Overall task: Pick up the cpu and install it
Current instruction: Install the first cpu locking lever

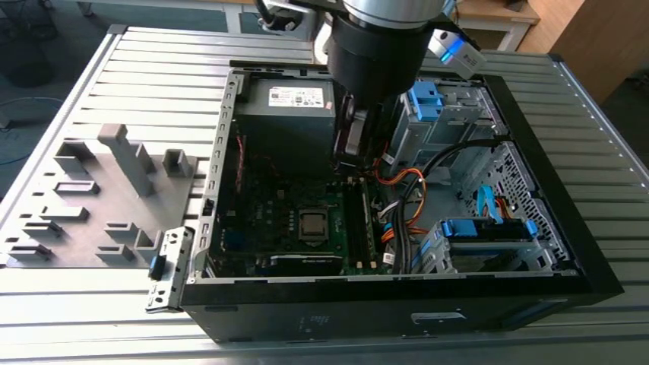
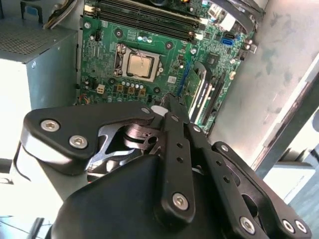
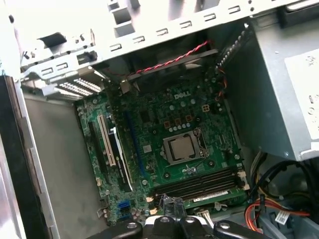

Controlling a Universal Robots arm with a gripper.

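Obs.: the cpu point(image 2: 140, 65) lies flat in its socket point(image 3: 199, 147) near the middle of the green motherboard point(image 3: 149, 124), metal top up, inside the open computer case point(image 1: 568, 251) that rests on the slatted metal surface point(image 1: 152, 76). The gripper point(image 2: 168, 102) hangs above the board, well apart from the chip. Its fingers are drawn together to a narrow tip, and nothing is visible between them. In the second wrist view the chip sits beyond that tip, out past the fingertips and lower down. In the first wrist view the memory slots point(image 3: 199, 185) run between the tip and the socket. In the exterior view the arm point(image 1: 378, 46) comes down over the far part of the case beside the grey power supply box point(image 1: 284, 114), and the chip lies nearer the camera than the gripper, slightly toward the exterior view's left. The chip is square, so it has no long axis to speak of; its edges run parallel to the board's edges and the memory slots. There is one arm, so no question of which is nearer. I cannot tell whether the socket's retaining frame is latched. Writing: a white label point(image 1: 297, 96) sits on top of the power supply, with white lettering on the board above the socket and a small sticker by the memory slots; none transcribed here. A grey fixture tray point(image 1: 91, 198) sits outside the case on the exterior view's left.
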